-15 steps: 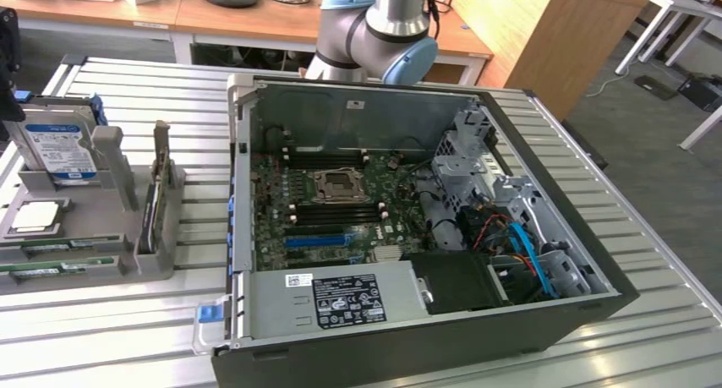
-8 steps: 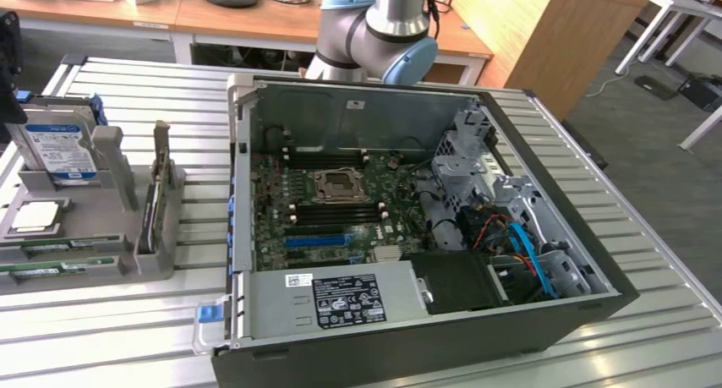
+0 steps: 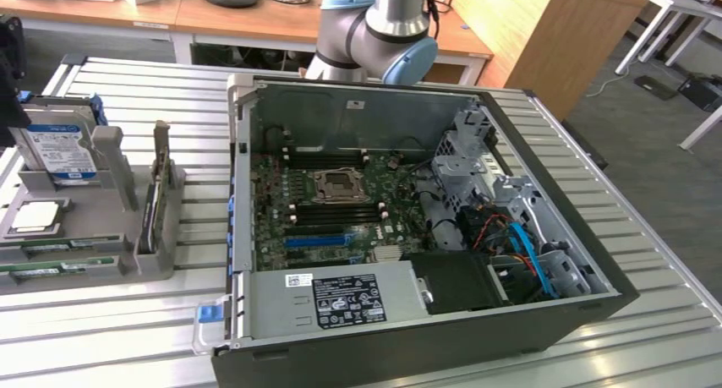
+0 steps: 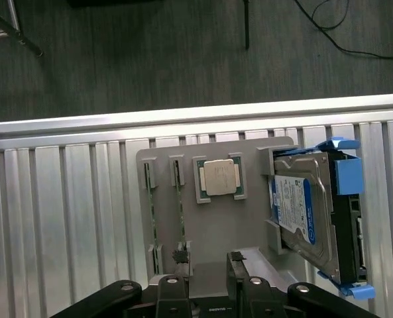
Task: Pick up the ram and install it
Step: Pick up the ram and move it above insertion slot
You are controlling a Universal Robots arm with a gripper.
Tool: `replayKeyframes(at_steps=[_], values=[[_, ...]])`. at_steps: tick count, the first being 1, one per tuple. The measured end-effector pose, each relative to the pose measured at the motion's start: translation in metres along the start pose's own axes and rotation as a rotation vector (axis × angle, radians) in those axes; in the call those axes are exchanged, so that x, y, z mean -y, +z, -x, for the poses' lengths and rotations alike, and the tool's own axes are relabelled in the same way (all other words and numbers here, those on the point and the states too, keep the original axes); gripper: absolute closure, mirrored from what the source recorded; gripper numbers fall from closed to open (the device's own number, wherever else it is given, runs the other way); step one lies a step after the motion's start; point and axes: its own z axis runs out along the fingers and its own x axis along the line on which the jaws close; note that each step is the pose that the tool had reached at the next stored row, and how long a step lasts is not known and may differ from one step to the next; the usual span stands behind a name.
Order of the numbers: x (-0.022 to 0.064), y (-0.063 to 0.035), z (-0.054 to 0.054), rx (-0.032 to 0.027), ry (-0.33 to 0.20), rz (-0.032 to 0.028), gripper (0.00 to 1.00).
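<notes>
Your pincer [image 4: 208, 258] hangs fingers-down over the edge of the grey holder [image 4: 209, 228]. Its two black fingers [image 4: 173, 298] are apart, with nothing between them but bare holder. Both fingertips are still in the air, well above the ram [image 4: 181, 212]. The ram sits on its edge in a narrow slot of the holder, with a second green stick [image 4: 153, 218] in the slot just beside it. Further along the holder, a processor [image 4: 219, 177] lies flat in its recess, then a hard drive [image 4: 302, 212] stands on edge in a blue bracket. The holder rests on the ribbed metal desk [image 4: 63, 218].

The exterior view gives you the arm [image 3: 378, 29]: its grey-and-blue joint stands behind the open computer case [image 3: 395, 363], and the limb runs up past the top edge. That view also looks into the case, onto the motherboard [image 3: 327, 210] with its blue slot strip [image 3: 316, 239] and the power supply [image 3: 338, 299] at the near side. The holder lies to the exterior view's left of the case.
</notes>
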Motion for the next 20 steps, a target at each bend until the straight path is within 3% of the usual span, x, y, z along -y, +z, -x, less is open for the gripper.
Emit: replayKeyframes(at_steps=[9, 20], values=[[-0.0003, 0.0074, 0.000, 0.0005, -0.001, -0.0055, 0.64], [-0.0001, 0.0185, -0.001, 0.0005, -0.004, -0.0061, 0.64]])
